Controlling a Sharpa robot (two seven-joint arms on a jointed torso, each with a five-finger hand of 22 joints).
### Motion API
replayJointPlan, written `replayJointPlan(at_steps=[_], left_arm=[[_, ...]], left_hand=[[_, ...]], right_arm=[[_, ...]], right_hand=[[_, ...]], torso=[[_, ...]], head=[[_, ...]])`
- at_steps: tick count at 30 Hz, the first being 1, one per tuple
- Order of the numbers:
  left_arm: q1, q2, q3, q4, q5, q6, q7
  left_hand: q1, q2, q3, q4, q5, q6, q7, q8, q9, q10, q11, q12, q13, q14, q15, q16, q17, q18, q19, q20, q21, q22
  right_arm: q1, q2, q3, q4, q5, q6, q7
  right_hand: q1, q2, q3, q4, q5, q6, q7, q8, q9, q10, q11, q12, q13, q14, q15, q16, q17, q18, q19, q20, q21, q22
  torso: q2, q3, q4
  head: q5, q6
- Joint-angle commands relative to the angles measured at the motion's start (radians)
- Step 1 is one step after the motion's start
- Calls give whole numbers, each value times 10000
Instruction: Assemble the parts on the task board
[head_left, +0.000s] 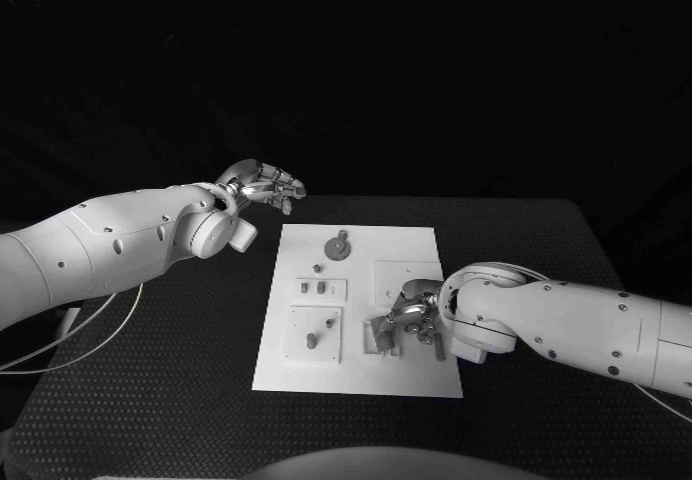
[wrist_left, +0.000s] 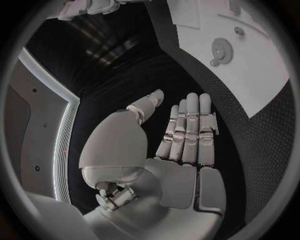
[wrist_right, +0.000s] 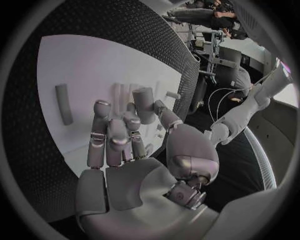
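Left hand raised off the table beyond the task board's far left corner, fingers partly curled and side by side, holding nothing; parked clear, I'd judge, to leave the board free; gear-shaped part lies flat at the board's far end; small peg parts stand in the left-side blocks; right hand raised over the board's near right area, fingers curled above the parts there; whether it grips one I cannot tell; a loose cylinder lies on the board beside it
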Motion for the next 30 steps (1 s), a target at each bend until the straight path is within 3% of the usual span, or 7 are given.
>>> replayJointPlan(at_steps=[1,15,30], left_arm=[[8,24,6,-1,55,122,95],[8,26,6,0,55,123,94],[9,14,6,8,55,122,89]], left_hand=[[-55,12,24,60,42,-71,10,52,-11,-29,28,37,0,84,0,-66,15,112,22,-13,-69,12],[-54,15,23,61,42,-72,10,57,-15,-29,28,38,0,86,0,-73,24,112,24,-13,-74,16],[-59,16,20,66,42,-72,10,63,-20,-29,28,39,0,87,0,-79,32,111,26,-13,-79,20]], right_arm=[[-8,1,2,19,-488,12,142],[-8,-1,2,28,-633,83,48],[-7,63,2,-77,-245,364,-96]], right_hand=[[139,-60,26,-42,19,210,146,-40,23,-5,19,58,-18,-60,-24,-2,-18,144,-54,-40,35,197],[220,-116,-6,-31,19,218,149,-57,33,-12,24,58,-43,-66,-18,-8,-41,144,-64,-22,31,192],[-299,-121,-142,296,19,237,151,-89,36,-46,26,46,-81,-86,-16,-24,-73,144,-76,16,-8,173]], torso=[[1,2,1],[0,-2,-7],[3,-3,-2]], head=[[6,-3],[33,-16],[31,-42]])
